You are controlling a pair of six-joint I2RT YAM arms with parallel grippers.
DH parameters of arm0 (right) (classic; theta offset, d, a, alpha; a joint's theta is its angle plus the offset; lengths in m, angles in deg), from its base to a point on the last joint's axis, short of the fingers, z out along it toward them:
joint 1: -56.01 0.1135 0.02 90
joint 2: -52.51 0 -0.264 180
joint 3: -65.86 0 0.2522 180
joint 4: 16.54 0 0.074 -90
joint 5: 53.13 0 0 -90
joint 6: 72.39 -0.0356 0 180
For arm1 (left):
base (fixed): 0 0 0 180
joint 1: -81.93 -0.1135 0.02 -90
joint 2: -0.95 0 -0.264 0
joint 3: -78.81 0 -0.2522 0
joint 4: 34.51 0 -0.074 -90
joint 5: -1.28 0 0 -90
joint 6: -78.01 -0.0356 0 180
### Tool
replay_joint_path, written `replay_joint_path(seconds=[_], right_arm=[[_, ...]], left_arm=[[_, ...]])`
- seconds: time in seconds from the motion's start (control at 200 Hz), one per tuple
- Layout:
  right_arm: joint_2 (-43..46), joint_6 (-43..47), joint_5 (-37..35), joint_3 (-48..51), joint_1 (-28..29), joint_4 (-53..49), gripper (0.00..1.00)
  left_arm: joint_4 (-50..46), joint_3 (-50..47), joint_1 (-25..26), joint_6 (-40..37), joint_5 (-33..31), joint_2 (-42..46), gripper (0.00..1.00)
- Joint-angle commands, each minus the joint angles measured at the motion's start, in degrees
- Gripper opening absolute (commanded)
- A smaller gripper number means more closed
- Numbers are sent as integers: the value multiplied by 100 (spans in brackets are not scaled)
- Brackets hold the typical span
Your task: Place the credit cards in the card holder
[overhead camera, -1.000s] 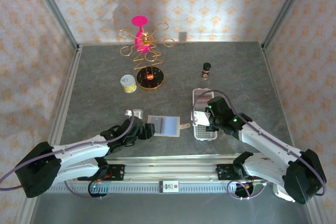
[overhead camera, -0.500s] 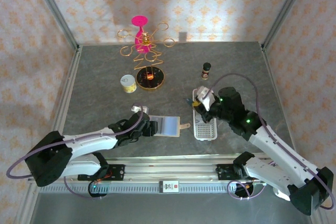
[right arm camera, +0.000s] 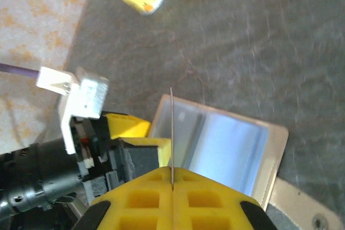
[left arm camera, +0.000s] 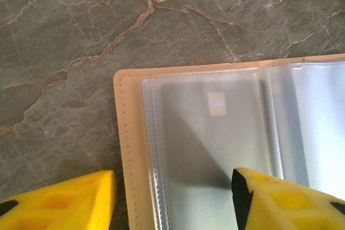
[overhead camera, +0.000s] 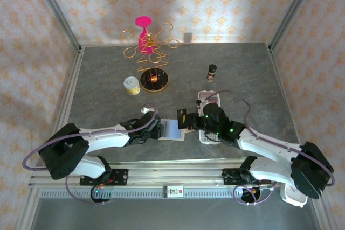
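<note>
Near the front of the grey stone-patterned table the small beige leather-like card holder lies open and flat, its pale clear sleeves facing up. The left gripper sits at the holder's left end with its yellow fingers spread apart. One hangs over bare table just outside the stitched beige edge, the other over the first clear sleeve, so that edge lies in the gap between them and nothing is pinched. From the right, the right gripper reaches over the holder's right end with its yellow jaws pressed together on a thin dark credit card. It holds the card tilted, with its broad face showing from above, and the right wrist camera sees it as a mere line. From above, the card is over the right part of the open holder, but I cannot tell whether its lower edge touches a sleeve. Just right of the holder lies a long white perforated tray, with the right arm crossing its middle; what sits in it is too small to make out. Farther back stand a small dark bottle, a short yellow-and-white tin, a round dark dish with a gold rim and a gold wire stand with a pink top, all well apart from the holder.
</note>
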Motion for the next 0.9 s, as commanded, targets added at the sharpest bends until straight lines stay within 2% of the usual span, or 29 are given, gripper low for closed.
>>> replay_joint_path(seconds=[0.0,0.21,0.365,0.896], right_arm=[[-298,-1194,-695,124,361,1045,0],[-1511,-1648,-1047,-191,874,1451,0],[-2165,-1882,-1272,-413,1001,1650,0],[-2886,-2287,-1682,-263,1126,2326,0]], left_arm=[[-230,77,-39,-62,-42,-107,59],[-170,-17,-38,3,-8,-138,47],[-19,-189,-36,120,55,-20,45],[158,-451,-39,276,161,67,44]])
